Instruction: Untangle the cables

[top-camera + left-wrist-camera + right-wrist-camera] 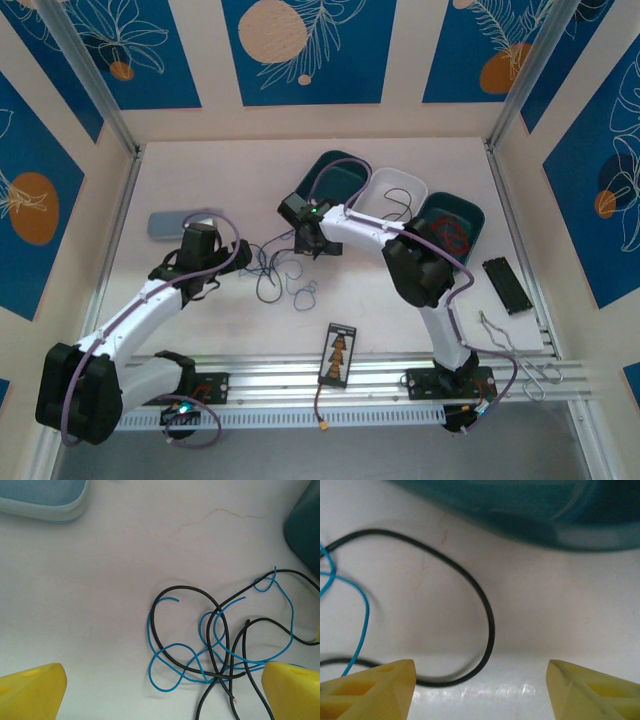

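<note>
Both grippers are spread open and hold nothing. The left gripper [162, 692] shows its yellow fingers [31, 690] at the bottom corners of the left wrist view, with bare surface [100, 605] and some of the wires between them. The right gripper [480, 690] hangs low over the surface, just beside the dark teal tray [545, 510]. The cables [288, 275] lie loose on the surface between the two arms, on the near side of the right gripper and to the right of the left one. Seen from the left wrist, the bunch lies ahead and off to the right of the gripper's middle line. Blue and black wires cross there many times, and the tightest crossing sits just beside the finger on the right of that view. Seen from the right wrist, one black loop [487, 620] curves into the gap between the fingers, closer to the finger on the left, and a blue wire [364, 615] passes at the left edge. I judge that the right arm is the nearer one and already has a strand within its reach. The bunch seems to stretch sideways from one arm toward the other. So I think the next move needs the right gripper alone to pinch the black loop, while the left one stays still.
</note>
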### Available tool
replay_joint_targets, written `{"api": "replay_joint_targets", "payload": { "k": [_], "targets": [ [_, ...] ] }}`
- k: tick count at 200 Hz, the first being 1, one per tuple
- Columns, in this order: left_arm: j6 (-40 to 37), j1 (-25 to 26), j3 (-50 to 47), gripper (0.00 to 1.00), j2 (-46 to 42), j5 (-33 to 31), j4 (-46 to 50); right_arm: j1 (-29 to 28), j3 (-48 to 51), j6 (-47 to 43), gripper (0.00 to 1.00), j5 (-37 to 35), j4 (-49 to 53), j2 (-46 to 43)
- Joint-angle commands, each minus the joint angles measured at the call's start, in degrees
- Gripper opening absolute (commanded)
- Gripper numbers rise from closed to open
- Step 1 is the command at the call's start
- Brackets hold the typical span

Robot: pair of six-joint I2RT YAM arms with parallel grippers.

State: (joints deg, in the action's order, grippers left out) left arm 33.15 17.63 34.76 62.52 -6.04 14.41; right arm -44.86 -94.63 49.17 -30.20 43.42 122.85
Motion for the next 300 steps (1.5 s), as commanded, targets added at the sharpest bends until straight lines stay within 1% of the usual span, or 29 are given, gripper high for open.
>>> {"api": "replay_joint_targets", "payload": {
  "k": [1, 31, 75, 90, 99, 109, 121, 159, 218, 251, 300],
  "targets": [
    [0.78, -0.91, -0.71, 1.0, -0.56, 0.86, -0.18, 0.29, -2.32, 0.79, 0.66, 0.23, -0.97, 1.71],
    [0.72, -1.1, -0.83, 1.0, -0.59, 0.99, -0.1, 0.61, -4.33, 0.3, 0.6, 0.05, -0.33, 4.12],
    [0.91, -1.25, -0.91, 1.0, -0.67, 1.03, -0.1, 0.61, -4.4, -1.9, 0.51, 2.66, -2.55, 5.65],
    [0.95, -1.37, -0.84, 1.0, -0.56, 1.12, -0.26, 0.31, -3.83, -2.94, 0.44, 3.57, -3.95, 5.56],
    [0.96, -1.37, -0.88, 1.0, -0.55, 1.25, -0.33, 0.15, -3.59, -3.88, 0.37, 4.29, -4.77, 5.56],
    [1.13, -1.36, -0.86, 1.0, -0.47, 1.3, -0.44, -0.11, -3.49, -4.97, 0.25, 5.0, -5.51, 5.6],
    [1.11, -1.41, -0.92, 1.0, -0.47, 1.41, -0.42, -0.56, -3.54, -5.96, 0.17, 4.68, -5.71, 5.42],
    [1.46, -1.46, -1.1, 1.0, -0.29, 1.54, -0.47, -2.87, -3.54, -9.09, 0.0, 0.23, -6.5, 2.84],
    [2.5, -1.72, -0.92, 1.0, -0.21, 1.12, -0.01, -5.75, -1.29, -14.76, 0.0, -5.63, -11.3, -5.47],
    [2.38, -1.85, -0.82, 1.0, -0.71, 0.95, 0.05, -6.57, -0.32, -17.18, 0.0, -6.83, -13.19, -9.81],
    [1.93, -1.9, -0.89, 1.0, -0.98, 1.47, -0.58, -6.99, -0.21, -19.03, 0.0, -6.8, -14.48, -15.79]
  ]
}}
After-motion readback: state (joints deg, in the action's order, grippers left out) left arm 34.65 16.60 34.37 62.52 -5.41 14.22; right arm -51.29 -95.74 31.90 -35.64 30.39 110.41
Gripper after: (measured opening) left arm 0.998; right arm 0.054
